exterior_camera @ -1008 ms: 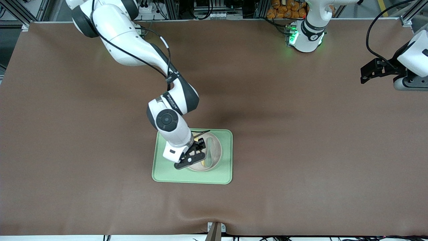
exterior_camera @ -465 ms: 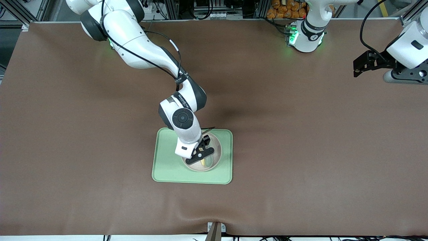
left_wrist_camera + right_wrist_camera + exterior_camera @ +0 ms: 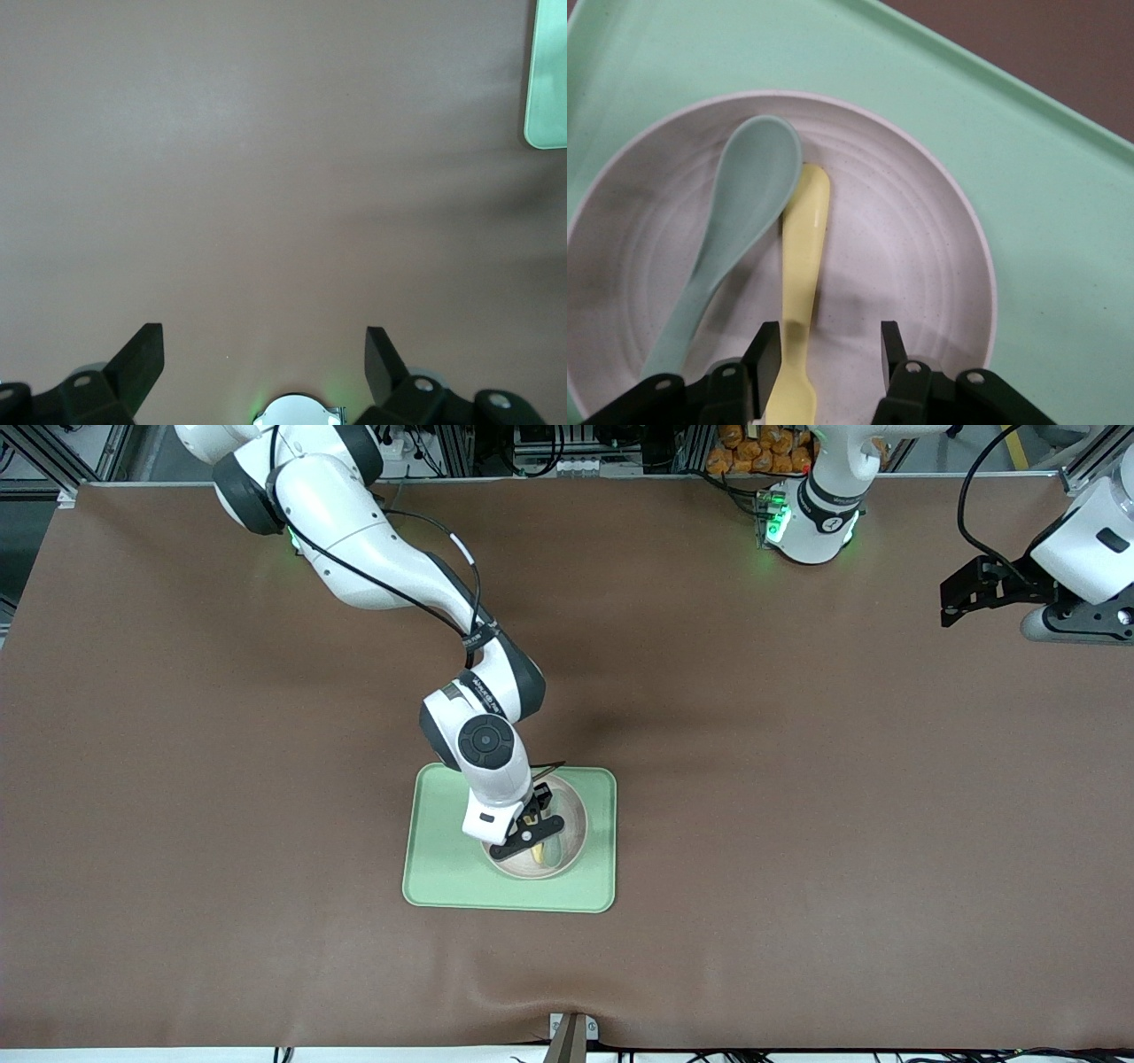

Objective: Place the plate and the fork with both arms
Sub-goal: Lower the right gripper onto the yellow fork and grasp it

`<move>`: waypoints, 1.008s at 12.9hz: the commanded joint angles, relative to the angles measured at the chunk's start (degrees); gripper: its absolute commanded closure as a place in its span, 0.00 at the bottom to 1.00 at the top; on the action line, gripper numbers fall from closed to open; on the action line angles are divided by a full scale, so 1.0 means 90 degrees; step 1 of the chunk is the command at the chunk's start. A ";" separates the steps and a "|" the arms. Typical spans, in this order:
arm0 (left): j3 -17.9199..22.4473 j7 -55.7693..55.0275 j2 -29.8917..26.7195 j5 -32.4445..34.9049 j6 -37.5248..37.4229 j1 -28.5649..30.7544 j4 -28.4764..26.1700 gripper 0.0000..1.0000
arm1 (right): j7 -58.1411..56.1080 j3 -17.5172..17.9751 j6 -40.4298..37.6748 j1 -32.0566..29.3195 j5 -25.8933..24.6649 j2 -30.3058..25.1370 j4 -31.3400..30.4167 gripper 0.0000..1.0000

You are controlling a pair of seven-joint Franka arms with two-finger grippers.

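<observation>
Fork (image 3: pixel 804 266) lying lengthwise between right claw (image 3: pixel 824 350) fingers, half-narrowed, not gripping; spoon (image 3: pixel 735 230) touching alongside. Left claw (image 3: pixel 264 354) waiting wide.

Pale-yellow fork (image 3: pixel 803 266) lies in off-white plate (image 3: pixel 912 257).

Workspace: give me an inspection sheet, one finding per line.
Surface: brown table cover, light-green tray near its middle.
Job's things: plate on the tray; fork lying in the plate.
Clutter: grey-green spoon in the plate, touching the fork.
Grippers: right pincer low in the plate, fingers astride the fork, not yet shut; left pincer open over bare table at the left arm's end, waiting.
Cables: black cable along the right arm.
Surroundings: aluminium framing by the bases.
</observation>
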 commanded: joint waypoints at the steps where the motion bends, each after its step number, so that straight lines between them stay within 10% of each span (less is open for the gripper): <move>1: -0.0024 -0.0013 -0.0060 -0.0060 -0.0106 0.0080 0.0016 0.00 | 0.0113 -0.0017 0.0036 0.0080 -0.0144 -0.0007 -0.0080 0.46; 6: 0.0015 -0.0013 -0.0090 -0.0080 -0.0349 0.0081 0.0026 0.00 | 0.0123 -0.0017 0.0221 0.0119 -0.0163 0.0119 -0.0099 0.47; 9: 0.0034 -0.0033 -0.0206 -0.0060 -0.0408 0.0100 0.0026 0.00 | 0.0132 -0.0017 0.0212 0.0158 -0.0144 0.0130 -0.0090 1.00; 13: 0.0054 -0.0033 -0.0217 -0.0079 -0.0574 0.0110 0.0036 0.00 | 0.0190 -0.0007 -0.0293 0.0041 -0.0017 -0.0055 0.0076 1.00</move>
